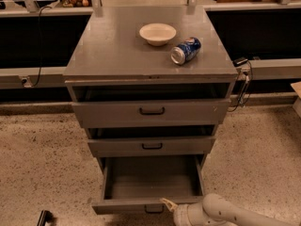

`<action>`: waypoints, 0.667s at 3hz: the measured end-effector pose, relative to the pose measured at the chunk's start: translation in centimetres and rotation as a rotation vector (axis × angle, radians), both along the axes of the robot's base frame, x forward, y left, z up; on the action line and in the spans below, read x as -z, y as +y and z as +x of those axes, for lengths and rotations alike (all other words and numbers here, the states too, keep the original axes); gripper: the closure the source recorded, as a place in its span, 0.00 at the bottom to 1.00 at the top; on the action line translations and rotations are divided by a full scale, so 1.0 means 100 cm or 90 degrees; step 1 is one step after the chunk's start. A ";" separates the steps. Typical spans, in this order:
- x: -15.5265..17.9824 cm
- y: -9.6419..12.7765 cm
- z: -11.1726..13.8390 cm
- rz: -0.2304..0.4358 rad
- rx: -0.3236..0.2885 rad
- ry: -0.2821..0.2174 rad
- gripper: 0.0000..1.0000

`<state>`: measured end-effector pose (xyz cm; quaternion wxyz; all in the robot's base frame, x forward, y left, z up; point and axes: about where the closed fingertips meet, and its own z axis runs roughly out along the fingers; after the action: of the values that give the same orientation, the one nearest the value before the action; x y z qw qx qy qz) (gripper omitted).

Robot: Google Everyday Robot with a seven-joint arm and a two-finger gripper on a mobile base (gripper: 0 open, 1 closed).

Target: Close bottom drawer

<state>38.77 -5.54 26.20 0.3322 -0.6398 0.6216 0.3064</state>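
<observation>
the bottom drawer (pixel 151 179) sits at the lower centre of the frame. it is pulled well out of the grey cabinet, its inside bare and its low front panel close to the bottom edge. the middle drawer (pixel 151 146) and the top drawer (pixel 151 111) above it each stand out a little too, but they are not the job.

the tool (pixel 168 205) is at the bottom edge, just right of centre. its pale tip is at the top rim of the front panel, close to the small dark handle (pixel 154 210). whether it is wide or narrow i cannot tell. the white arm (pixel 225 213) runs off toward the lower right corner.

to do this step well, the push should probably go flat against the front panel near its middle and straight toward the cabinet, up the frame. contact right of centre may skew the drawer on its runners and jam it, so shifting nearer the handle seems wise. a slow, steady press is likely best. a hard stop could shake the surface (pixel 113 46) and set rolling the blue can (pixel 185 51), which lies on its side beside the white bowl (pixel 157 33).
</observation>
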 end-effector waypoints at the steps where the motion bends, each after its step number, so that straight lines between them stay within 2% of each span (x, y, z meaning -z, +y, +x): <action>1: 0.040 -0.016 0.006 0.008 0.075 0.018 0.18; 2: 0.068 -0.031 0.008 0.003 0.125 0.032 0.30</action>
<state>39.60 -8.62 19.44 0.3468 -0.5671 0.6887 0.2895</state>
